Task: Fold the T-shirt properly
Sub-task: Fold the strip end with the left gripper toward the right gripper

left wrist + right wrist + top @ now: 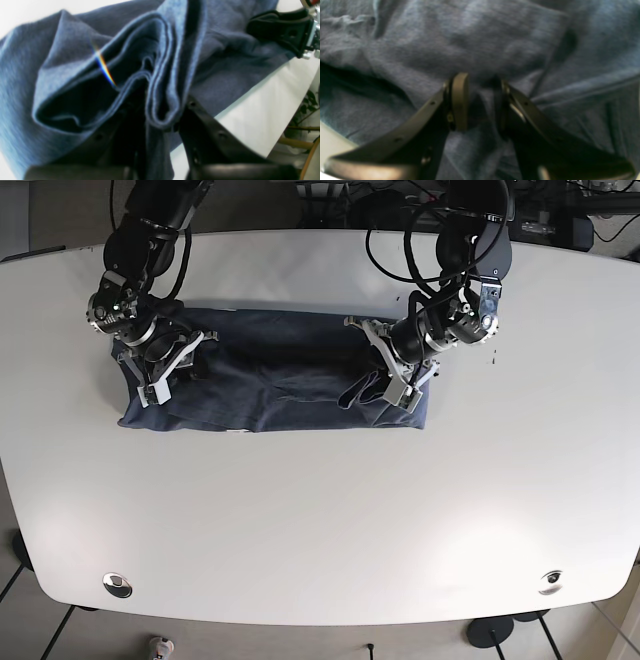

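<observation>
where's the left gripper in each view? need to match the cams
Left wrist: left gripper at bottom centre, shut on a bunched fold of the T-shirt.
Right wrist: not in it; only the right gripper.
Base: right of centre, on the shirt's right end.
Shared landmark: the blue T-shirt.

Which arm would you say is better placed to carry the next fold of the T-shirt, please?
Probably left. The left gripper already has bunched hem layers of the T-shirt between its fingers, lifted off the table. The right gripper only presses into flat cloth.
</observation>
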Robot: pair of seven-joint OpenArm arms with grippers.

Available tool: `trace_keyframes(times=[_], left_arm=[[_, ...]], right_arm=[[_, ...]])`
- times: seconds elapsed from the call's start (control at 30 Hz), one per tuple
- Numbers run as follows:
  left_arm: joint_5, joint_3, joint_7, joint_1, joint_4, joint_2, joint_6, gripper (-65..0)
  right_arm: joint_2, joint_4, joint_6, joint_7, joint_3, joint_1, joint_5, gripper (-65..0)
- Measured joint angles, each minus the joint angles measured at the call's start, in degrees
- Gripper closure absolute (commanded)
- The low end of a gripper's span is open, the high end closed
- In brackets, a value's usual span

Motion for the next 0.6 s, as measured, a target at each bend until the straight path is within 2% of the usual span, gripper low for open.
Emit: trace_keyframes(times=[0.03,0.1,0.13,0.17,0.23,0.27,0.37,0.5,0.6], left_arm=[[-0.02,0.98,-0.15,-1.05,-1.05,-0.02,0.02,-12.8],[-0.02,2.64,-0.17,-2.23,-2.47,-0.20,0.66,-24.9],[-0.04,4.00,-0.13,-2.80,-2.80,-0.15,5.03,-30.8],[0.00,5.95,-0.02,-3.56,-2.82,-0.28,8.90,-33.3],[0.15,12.39,0.02,-6.45,-2.82,-1.49,15.32,-34.6],[-0.15,19.06,0.52,-9.51,-2.78,-3.74,16.79,-34.6],[-0.46,29.09,4.04,-15.17,-2.19,-5.55,17.11,-34.4],[-0.48,29.49,3.61,-16.90,2.10,-5.57,17.40,-34.4],[2.58,27.39,4.04,-17.07,3.45,-7.04,17.75,-34.4]], right_arm=[[0.02,0.00,0.02,0.00,0.00,0.00,0.00,-15.9],[-0.02,0.00,0.00,0.00,-0.02,0.00,0.00,-15.9],[-0.15,0.00,0.00,0.00,-0.02,0.00,0.00,-15.9],[-0.13,0.00,0.00,0.00,-0.11,-0.02,0.00,-15.9],[-0.13,0.00,0.00,0.00,-0.11,-0.11,0.00,-15.9],[-0.15,0.00,0.02,0.00,-0.11,-0.11,0.00,-15.9],[-0.11,0.00,0.00,0.02,-0.11,-0.13,0.00,-15.9],[-0.13,0.00,0.00,0.00,-0.15,-0.11,0.00,-15.9],[-0.13,0.28,0.00,-0.04,-0.17,-0.11,0.00,-15.9]])
